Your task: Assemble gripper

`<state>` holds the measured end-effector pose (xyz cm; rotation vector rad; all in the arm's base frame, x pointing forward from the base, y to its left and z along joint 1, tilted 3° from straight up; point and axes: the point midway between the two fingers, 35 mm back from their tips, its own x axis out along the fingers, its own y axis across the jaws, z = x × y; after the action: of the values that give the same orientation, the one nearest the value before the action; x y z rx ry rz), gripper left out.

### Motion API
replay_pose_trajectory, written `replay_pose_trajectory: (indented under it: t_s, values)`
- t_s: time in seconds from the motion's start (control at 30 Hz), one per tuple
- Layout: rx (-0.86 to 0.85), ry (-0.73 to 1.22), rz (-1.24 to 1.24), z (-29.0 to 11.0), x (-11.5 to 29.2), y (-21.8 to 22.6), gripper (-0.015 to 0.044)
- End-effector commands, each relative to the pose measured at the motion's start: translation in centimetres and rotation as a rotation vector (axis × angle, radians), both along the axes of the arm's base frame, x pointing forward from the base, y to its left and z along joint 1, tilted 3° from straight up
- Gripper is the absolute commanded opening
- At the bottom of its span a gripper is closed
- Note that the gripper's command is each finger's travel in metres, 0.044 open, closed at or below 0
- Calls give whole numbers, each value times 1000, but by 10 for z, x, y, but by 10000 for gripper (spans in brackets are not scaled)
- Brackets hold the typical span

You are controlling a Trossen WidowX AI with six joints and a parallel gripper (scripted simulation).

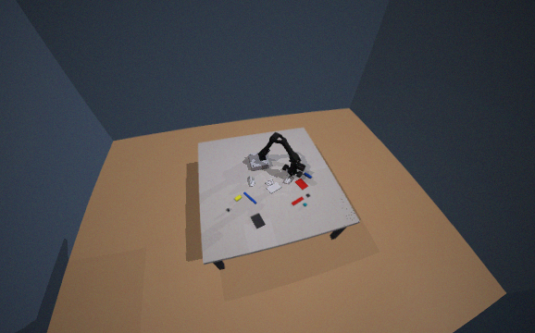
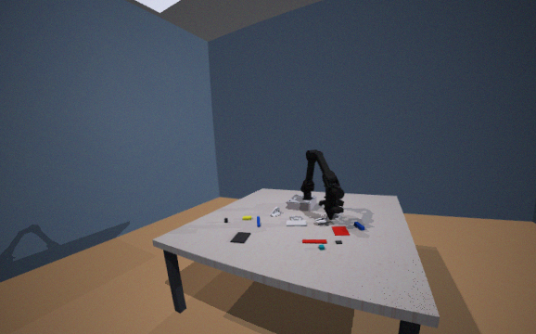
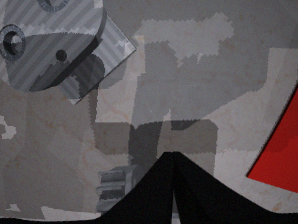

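Gripper (image 1: 291, 174) (image 2: 330, 217) (image 3: 170, 159), tips together, empty; toothed jaw (image 1: 287, 180) (image 2: 322, 222) (image 3: 114, 189), beside red square (image 1: 301, 184) (image 2: 340, 231) (image 3: 280, 150), may skid if closed tips nudge it.

The closed tool (image 3: 170, 159) is seen above the surface (image 3: 240, 130), between a grey toothed part (image 3: 112, 187) and a red sheet (image 3: 280, 150).

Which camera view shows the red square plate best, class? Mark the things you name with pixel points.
The exterior view: the red square plate (image 1: 301, 184) (image 2: 340, 231) (image 3: 280, 150) appears whole, its outline clear. The top view shows it whole but smaller; the wrist view crops it at the right edge.
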<state>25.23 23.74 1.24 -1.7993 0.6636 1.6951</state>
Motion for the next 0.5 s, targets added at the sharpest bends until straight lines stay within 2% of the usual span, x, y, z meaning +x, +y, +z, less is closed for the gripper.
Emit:
replay_pose_trajectory:
  t_s: [0.0, 0.47]
  values:
    - [-5, 1, 1, -2, -6, -6, 0]
    - [-6, 2, 1, -3, -15, -16, 0]
